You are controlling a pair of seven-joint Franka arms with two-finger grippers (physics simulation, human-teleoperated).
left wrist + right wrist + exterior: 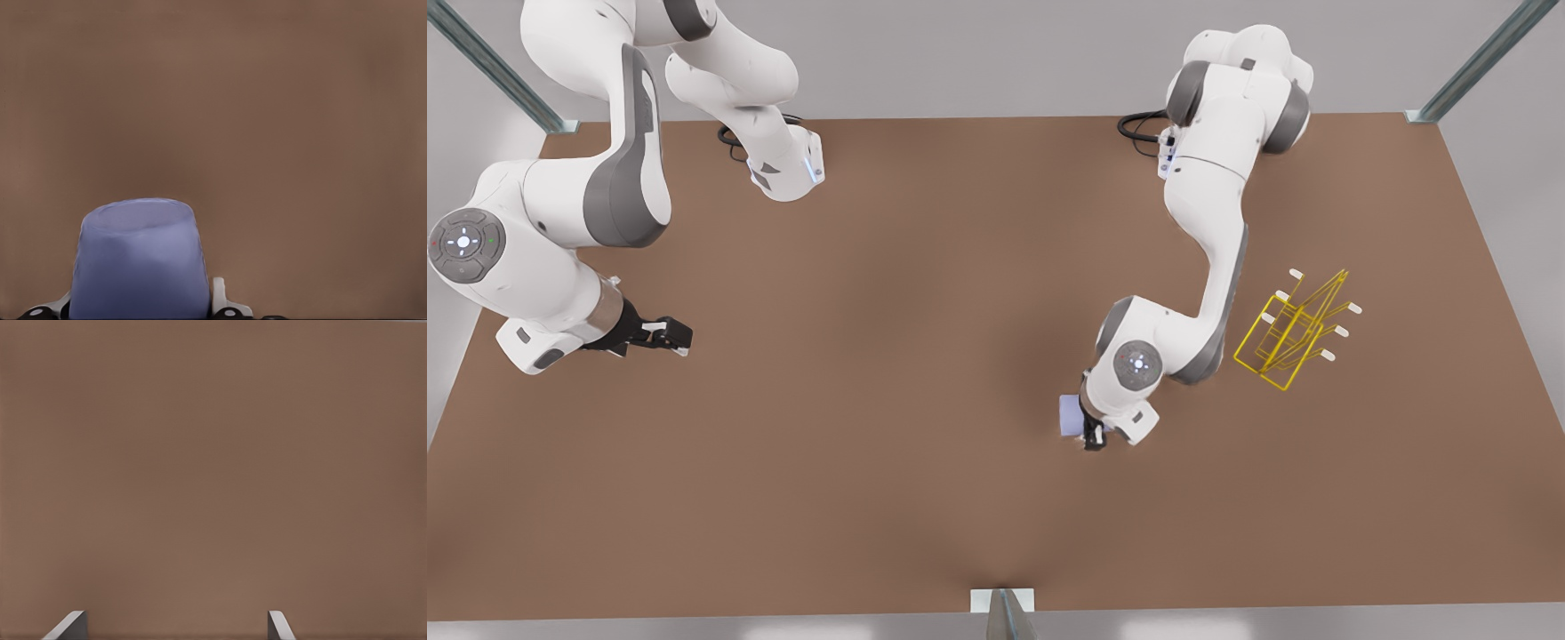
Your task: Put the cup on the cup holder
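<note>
Left gripper (1092, 433) clamps the smooth lavender-blue tapered cup (139, 263), partly hidden under its wrist, beside the thin yellow wire cup holder (1294, 331). Right gripper (669, 335) waits, jaws apart, over matte brown table (925, 356).

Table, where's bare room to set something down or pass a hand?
The table is bare between the open, waiting right gripper and the left gripper closed on the cup, and along the near edge. It is crowded around that cup, the arm and the cup holder.
</note>
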